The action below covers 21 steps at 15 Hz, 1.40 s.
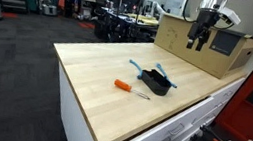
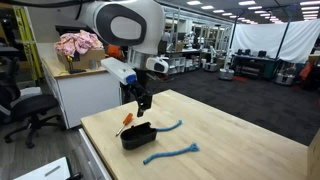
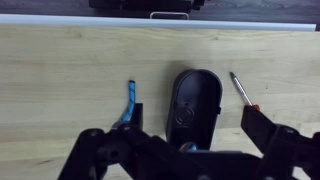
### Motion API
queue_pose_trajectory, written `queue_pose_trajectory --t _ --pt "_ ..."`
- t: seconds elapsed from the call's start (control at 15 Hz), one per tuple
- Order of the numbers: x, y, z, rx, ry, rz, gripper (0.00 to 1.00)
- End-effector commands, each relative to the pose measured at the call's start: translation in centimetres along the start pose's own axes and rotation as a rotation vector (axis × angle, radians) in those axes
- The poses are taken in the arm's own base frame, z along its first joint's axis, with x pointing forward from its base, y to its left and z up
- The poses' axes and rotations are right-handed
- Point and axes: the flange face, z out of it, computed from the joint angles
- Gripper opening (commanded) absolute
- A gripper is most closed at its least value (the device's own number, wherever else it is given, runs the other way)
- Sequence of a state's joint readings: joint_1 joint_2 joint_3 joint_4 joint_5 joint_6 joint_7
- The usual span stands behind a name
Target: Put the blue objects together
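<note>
Pale wooden tabletop (image 1: 90, 75) carrying a small black tray (image 1: 153, 83), an orange-handled screwdriver (image 1: 124, 85) and the two blue objects (image 1: 139, 66), all gathered toward its left side in an exterior view. Claw (image 2: 142, 103) hanging in the air over the tray's far end, pointed straight down, touching nothing. In the wrist view, dark fingers (image 3: 100, 152) spread wide toward either side of the bottom edge, jaws fully apart, nothing gripped, the tray, the screwdriver and a blue object on the tabletop below. Both blue objects flat on the wood, outside the tray and not together. In an exterior view, far blue stick (image 2: 168, 127) just right of the tray (image 2: 137, 136), its left end close against the tray's wall; cannot tell whether touching. Near blue stick (image 2: 172, 153) further toward the camera, apart from the tray, with a strip of bare wood between it and its twin. Screwdriver (image 2: 127, 120) at the tray's far left side there, close by. From the wrist, one of the blue objects (image 3: 128, 103) left of the tray with a clear gap, the screwdriver (image 3: 240, 88) just to the tray's right, metal tip toward the far edge. Cardboard box (image 1: 216, 49) beyond the tabletop's far right corner.
</note>
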<state>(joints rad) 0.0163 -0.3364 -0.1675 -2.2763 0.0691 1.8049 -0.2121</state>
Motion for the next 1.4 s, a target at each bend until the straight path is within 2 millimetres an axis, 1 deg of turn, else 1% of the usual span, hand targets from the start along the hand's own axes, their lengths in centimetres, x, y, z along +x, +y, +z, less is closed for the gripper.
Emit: queue_pose_trajectory --t 0.0,0.13,0.27,0.4,0.53,0.67,0.87,1.0,1.13,1.33 --pt "0.0 0.0 0.0 0.000 -0.001 0.000 1.00" --pt "1.6 -0.6 0.8 0.006 -0.020 0.017 1.00" --pt "3.1 -1.9 1.7 0.008 -0.022 0.041 1.00" --pt "4.8 -3.7 2.5 0.014 -0.006 0.072 1.00" --pt "6.9 -5.4 3.6 0.020 0.027 0.128 1.00" --pt "9.1 -6.3 4.8 0.023 0.071 0.164 1.00" --pt "12.4 -6.6 7.4 0.008 0.103 0.162 1.00" --pt "14.6 -5.9 9.3 -0.004 0.093 0.166 1.00" --pt "16.4 -5.4 10.8 -0.024 0.111 0.190 1.00" --pt "19.1 -5.2 12.6 -0.062 0.147 0.222 1.00"
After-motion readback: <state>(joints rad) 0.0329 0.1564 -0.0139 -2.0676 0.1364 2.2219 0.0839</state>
